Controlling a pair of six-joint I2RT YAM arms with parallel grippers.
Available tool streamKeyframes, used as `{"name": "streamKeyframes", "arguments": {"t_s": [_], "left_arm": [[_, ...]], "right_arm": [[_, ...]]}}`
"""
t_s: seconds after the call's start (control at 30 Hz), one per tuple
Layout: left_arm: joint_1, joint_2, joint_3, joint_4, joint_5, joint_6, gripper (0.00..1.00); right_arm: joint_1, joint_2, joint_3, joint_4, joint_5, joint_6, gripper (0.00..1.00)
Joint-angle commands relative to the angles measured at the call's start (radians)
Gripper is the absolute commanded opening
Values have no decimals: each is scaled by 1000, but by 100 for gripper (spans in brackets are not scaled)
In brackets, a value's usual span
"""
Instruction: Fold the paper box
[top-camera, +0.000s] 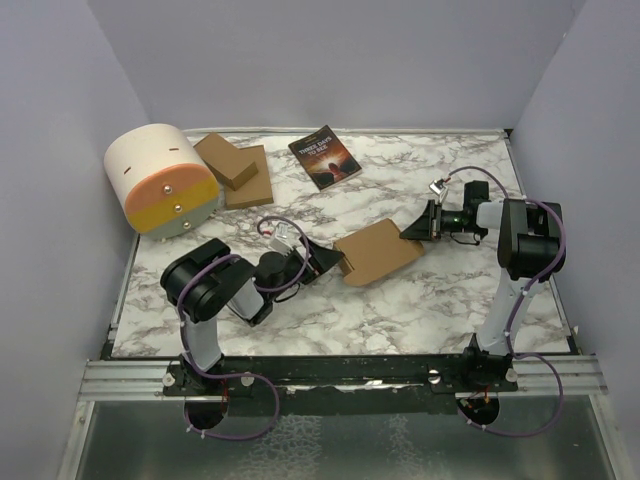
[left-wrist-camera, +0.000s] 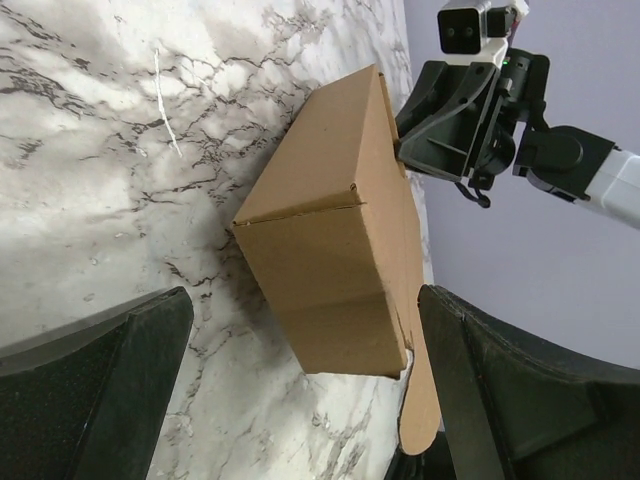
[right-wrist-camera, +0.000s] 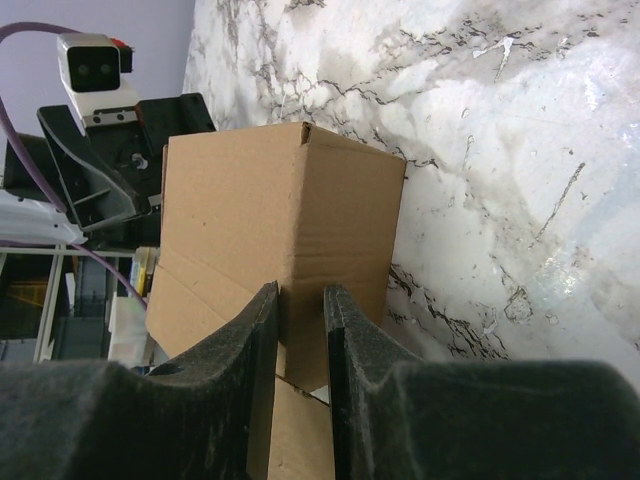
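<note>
You have the paper box (top-camera: 378, 252) lying on the marble table (top-camera: 440, 300), near its centre, between the two arms. It is formed into a carton shape. In the left wrist view, one rounded tab (left-wrist-camera: 420, 400) stands out from its near end.

Your left gripper (top-camera: 338, 263) sits at the box's left end with its fingers (left-wrist-camera: 100, 385) spread wide, one on each side of the box. Whether they touch it cannot be told.

Your right gripper (right-wrist-camera: 298, 330) is at the opposite end, its fingers (right-wrist-camera: 365, 385) drawn close and pinching a cardboard wall of the box.

At the table's far side stand a stack of flat cardboard pieces (top-camera: 235, 170), a dark book (top-camera: 325, 157) and a cream and orange drum (top-camera: 160, 180), all well apart from the box.
</note>
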Motion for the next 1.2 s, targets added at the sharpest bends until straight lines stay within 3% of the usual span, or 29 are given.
{"name": "streamKeyframes", "arguments": {"t_s": [0.0, 0.17, 0.57, 0.9, 1.03, 1.17], "left_arm": [[-41, 36, 4, 97, -124, -52, 99], [-73, 63, 22, 118, -196, -89, 99], [-136, 137, 96, 133, -311, -179, 84], [-145, 154, 91, 158, -337, -218, 58], [-146, 160, 85, 168, -337, -223, 51], [-145, 158, 80, 177, -337, -227, 46]], "right_arm": [[-8, 35, -6, -4, 48, -15, 22], [-8, 38, -7, -4, 43, -14, 22], [-7, 38, -5, -6, 38, -18, 23], [-8, 29, -3, -9, 31, -25, 27], [-7, 14, 4, -17, 23, -38, 31], [-9, -8, 36, -62, 12, -85, 44]]}}
